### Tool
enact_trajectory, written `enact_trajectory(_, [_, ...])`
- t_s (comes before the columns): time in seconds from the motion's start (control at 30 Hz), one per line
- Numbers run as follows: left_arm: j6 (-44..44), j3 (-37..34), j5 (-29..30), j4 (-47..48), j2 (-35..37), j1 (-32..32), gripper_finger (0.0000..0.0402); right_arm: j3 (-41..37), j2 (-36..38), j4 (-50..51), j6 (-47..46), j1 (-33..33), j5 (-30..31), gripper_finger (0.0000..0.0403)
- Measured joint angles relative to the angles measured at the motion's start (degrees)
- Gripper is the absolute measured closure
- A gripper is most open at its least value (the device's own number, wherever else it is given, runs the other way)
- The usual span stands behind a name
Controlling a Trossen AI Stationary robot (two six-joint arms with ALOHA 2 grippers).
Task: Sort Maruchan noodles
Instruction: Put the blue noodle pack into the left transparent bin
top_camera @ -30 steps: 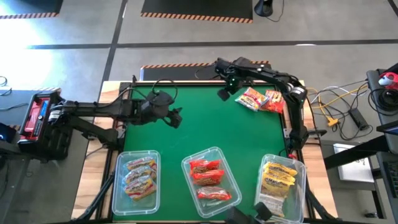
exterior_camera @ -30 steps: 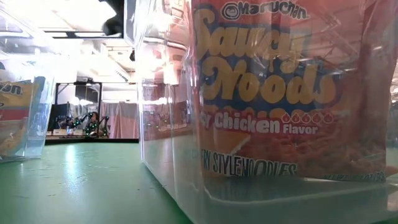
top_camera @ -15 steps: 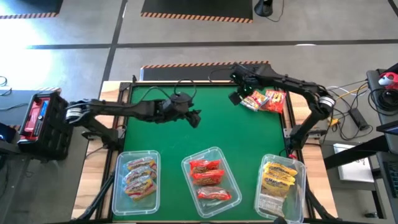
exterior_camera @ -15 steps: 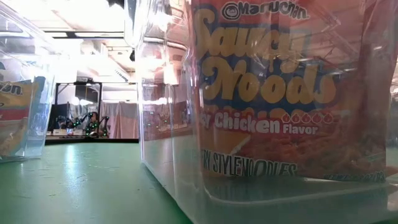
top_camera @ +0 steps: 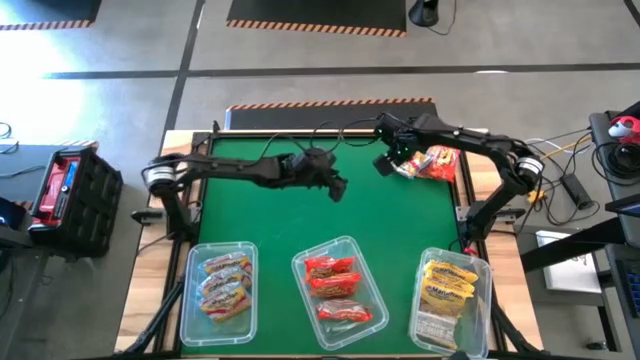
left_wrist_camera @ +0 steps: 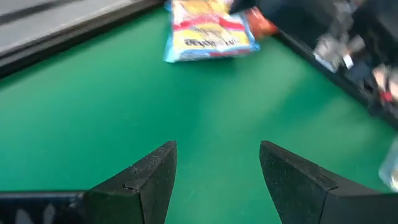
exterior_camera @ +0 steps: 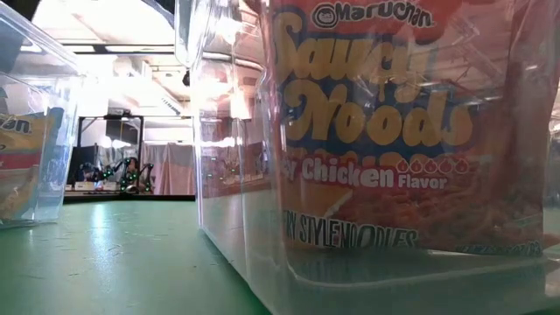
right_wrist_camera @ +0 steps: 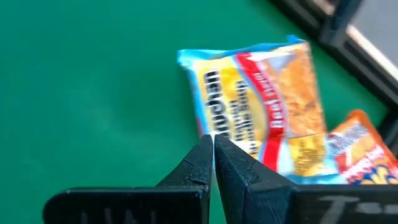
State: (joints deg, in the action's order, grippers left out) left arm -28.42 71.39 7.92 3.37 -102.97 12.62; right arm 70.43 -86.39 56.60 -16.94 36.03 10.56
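Packets [top_camera: 428, 161] lie loose at the green mat's [top_camera: 260, 220] far right corner; right gripper [top_camera: 384, 165], shut and empty, hovers beside them and should open first; left gripper [top_camera: 338, 188], open, empty, is mid-mat.

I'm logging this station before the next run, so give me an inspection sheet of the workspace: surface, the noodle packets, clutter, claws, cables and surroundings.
Surface: green table mat, bare in the middle.
Job's things: two loose packets at the far right corner; three clear bins along the near edge hold sorted packets, left bin, middle bin with red ones, right bin with yellow ones.
Clutter: nothing seen on the mat.
Claws: left claw open over the mat's middle, empty; right claw shut, empty, beside the loose packets.
Cables: yellow and black cables off the table's right.
Surroundings: black and red case at left; striped floor tape.
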Motion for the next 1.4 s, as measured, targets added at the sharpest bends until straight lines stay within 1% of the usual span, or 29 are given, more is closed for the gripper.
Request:
enact_trajectory(0.1, [5.15, 3.17, -5.52, 0.14, -2.85, 1.03, 0.0189, -0.33, -0.13, 0.24, -2.13, 1.69, 0.21, 0.0394])
enact_trajectory(0.17, [7.88, 5.15, -7.36, -0.1, -4.04, 1.21, 0.0189, -0.34, -1.0, 1.05, -2.71, 2.86, 0.13, 0.0394])
enact_trajectory(0.27, [10.6, 6.72, -7.51, -0.15, -5.13, 1.27, 0.0189, -0.35, -3.18, 2.59, -3.83, 4.46, 0.1, 0.0394])
enact_trajectory(0.37, [12.34, 6.51, -8.98, 0.19, -5.32, 1.27, 0.0189, -0.35, -5.9, 4.13, -5.01, 5.38, 0.42, 0.0394])
enact_trajectory(0.53, [12.92, 5.31, -9.0, 0.11, -5.32, 1.86, 0.0189, -0.35, -10.83, 4.38, -4.98, 5.38, 4.32, 0.0394])
enact_trajectory(0.6, [12.94, 4.96, -9.05, -0.21, -5.3, 2.3, 0.0189, -0.35, -12.86, 4.83, -4.67, 5.62, 4.51, 0.0394])
enact_trajectory(0.67, [12.95, 4.37, -9.04, -0.28, -5.09, 2.55, 0.0189, 0.25, -14.8, 7.1, -4.45, 5.3, 6.69, 0.0394])
enact_trajectory(0.8, [12.94, 3.87, -9.2, -0.72, -4.99, 2.86, 0.0189, 3.62, -18.16, 13.92, 0.13, 4.14, 8.26, 0.0394])
enact_trajectory(0.9, [13.36, 3.87, -10.16, -0.78, -4.91, 3.31, 0.0189, 5.7, -19.56, 16.96, 7.07, 3.54, 8.82, 0.0394])
enact_trajectory(1.0, [13.74, 3.85, -10.15, -0.8, -4.84, 3.62, 0.0189, 7.55, -19.91, 17.86, 15.29, 2.76, 8.91, 0.0394])
enact_trajectory(1.17, [13.96, 3.83, -10.16, -0.8, -4.77, 3.67, 0.0189, 9.61, -19.91, 17.51, 26.47, 2.04, 6.5, 0.0394])
enact_trajectory(1.27, [13.99, 3.83, -10.16, -0.8, -4.77, 3.67, 0.0189, 10.47, -19.91, 17.77, 27.89, 2.49, 6.74, 0.0394])
enact_trajectory(1.4, [13.97, 3.83, -10.51, -0.8, -4.77, 3.67, 0.0189, 12.05, -18.88, 18.32, 23.08, 5.55, 7.33, 0.0394])
